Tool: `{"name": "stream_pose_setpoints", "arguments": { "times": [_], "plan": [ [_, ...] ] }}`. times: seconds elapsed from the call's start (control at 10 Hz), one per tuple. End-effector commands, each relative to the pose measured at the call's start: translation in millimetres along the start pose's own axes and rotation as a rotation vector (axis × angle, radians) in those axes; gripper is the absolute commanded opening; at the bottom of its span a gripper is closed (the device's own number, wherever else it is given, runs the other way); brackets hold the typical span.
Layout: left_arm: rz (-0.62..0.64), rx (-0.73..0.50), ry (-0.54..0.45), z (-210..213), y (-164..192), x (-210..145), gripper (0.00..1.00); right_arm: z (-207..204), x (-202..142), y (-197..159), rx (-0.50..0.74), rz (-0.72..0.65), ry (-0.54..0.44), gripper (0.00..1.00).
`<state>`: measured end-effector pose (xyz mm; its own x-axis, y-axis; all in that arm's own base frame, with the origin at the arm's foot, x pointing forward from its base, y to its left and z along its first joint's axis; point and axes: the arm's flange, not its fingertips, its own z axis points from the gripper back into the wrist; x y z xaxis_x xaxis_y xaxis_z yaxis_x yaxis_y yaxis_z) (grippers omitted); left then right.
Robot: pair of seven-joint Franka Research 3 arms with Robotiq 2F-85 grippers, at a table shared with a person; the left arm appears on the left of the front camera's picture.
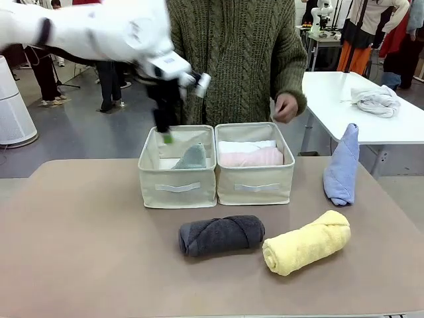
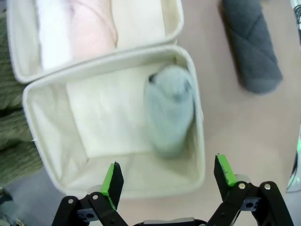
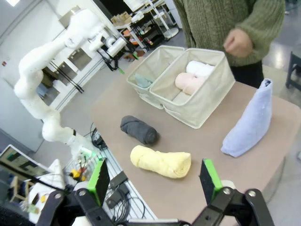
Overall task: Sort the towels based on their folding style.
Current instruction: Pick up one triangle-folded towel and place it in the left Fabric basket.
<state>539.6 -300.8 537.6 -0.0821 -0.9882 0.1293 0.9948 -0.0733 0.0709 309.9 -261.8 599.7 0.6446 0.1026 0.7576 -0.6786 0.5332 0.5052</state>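
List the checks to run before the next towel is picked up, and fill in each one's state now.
1. The left hand is open and empty above the left bin: ok.
2. The teal cone lies free inside that bin: ok.
3. The right hand is open and empty: ok.
4. The dark grey roll, yellow roll and blue cone sit apart on the table: ok.
5. The right bin, holding the pink roll and white roll, has room for two more: cannot tell.
6. The person's hand is back from the bin openings: ok.
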Motion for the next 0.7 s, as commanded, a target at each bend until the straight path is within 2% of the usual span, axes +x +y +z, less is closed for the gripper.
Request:
{"name": "stream_pose_setpoints", "arguments": {
  "times": [0.0,0.1,0.4,0.6],
  "plan": [
    [0.022,-0.018,-0.071,40.1,-57.6,-101.6,1.0,0.8,0.7,-1.0,0.014,0.018,-0.019,1.0],
    [0.046,-0.038,-0.107,49.6,-66.3,-136.9,1.0,0.8,0.7,-1.0,0.014,0.018,-0.019,1.0],
    [0.151,0.05,-0.182,73.2,-106.9,-214.8,1.0,0.8,0.7,-1.0,0.014,0.018,-0.019,1.0],
    [0.103,0.107,-0.162,77.8,-126.7,-216.4,1.0,0.8,0.7,-1.0,0.014,0.018,-0.019,1.0]
  ]
}}
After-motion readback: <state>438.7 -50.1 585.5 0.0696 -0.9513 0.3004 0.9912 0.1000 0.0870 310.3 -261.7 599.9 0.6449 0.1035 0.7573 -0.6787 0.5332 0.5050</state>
